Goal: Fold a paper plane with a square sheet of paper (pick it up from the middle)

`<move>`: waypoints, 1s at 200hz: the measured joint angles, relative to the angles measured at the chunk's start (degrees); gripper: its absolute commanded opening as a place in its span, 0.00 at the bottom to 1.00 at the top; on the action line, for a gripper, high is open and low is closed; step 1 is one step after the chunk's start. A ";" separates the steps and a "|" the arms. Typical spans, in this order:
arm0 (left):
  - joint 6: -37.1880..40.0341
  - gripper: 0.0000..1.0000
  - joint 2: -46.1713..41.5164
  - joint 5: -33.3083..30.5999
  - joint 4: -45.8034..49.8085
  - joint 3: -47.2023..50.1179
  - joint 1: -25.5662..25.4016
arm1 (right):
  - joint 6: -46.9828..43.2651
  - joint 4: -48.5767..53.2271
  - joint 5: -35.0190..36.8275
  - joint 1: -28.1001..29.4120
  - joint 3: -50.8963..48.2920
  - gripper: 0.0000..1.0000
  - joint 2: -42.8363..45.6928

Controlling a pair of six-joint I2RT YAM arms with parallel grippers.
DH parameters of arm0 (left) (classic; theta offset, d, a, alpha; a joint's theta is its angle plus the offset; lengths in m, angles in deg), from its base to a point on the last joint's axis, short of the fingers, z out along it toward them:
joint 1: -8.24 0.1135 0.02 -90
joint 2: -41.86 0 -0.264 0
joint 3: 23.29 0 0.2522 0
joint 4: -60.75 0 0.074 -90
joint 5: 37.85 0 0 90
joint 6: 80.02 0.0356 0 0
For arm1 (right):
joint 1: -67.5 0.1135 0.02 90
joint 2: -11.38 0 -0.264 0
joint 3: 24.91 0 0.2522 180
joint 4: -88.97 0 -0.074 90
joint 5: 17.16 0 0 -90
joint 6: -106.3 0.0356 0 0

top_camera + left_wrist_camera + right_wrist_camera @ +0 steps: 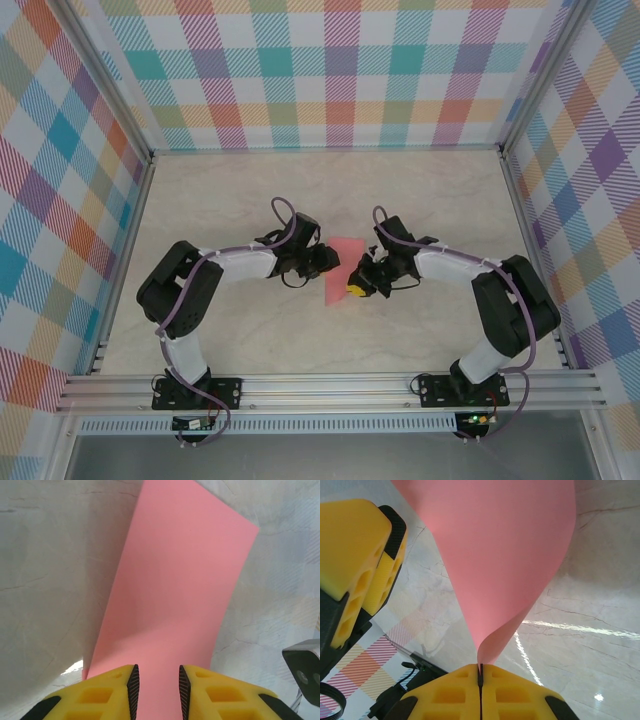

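From above, both arms bent elbows-out and reached inward: the left gripper (327, 263) sat just left of the square sheet of paper (342, 260), the right gripper (356, 288) at its near right edge.

On the left wrist camera, the yellow fingers (112, 692) stood apart, the sheet running into their gap.

On the right wrist camera, the jaws were pressed together, pinching the curled sheet over the marble tabletop (600, 630).

Paper sheet (175, 595): far end cut off at top edge, both wrist views | near end hidden behind left gripper (156, 680) fingers | top view: folds too small to tell
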 measured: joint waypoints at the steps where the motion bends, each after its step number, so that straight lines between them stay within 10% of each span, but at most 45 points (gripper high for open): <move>1: 0.00 0.29 0.04 0.00 0.00 0.00 0.00 | 0.00 0.00 0.00 0.00 0.00 0.06 0.00; 200: 1.29 0.26 1.42 -4.31 3.02 -1.05 0.00 | -11.45 5.14 2.64 0.35 13.84 0.10 -13.05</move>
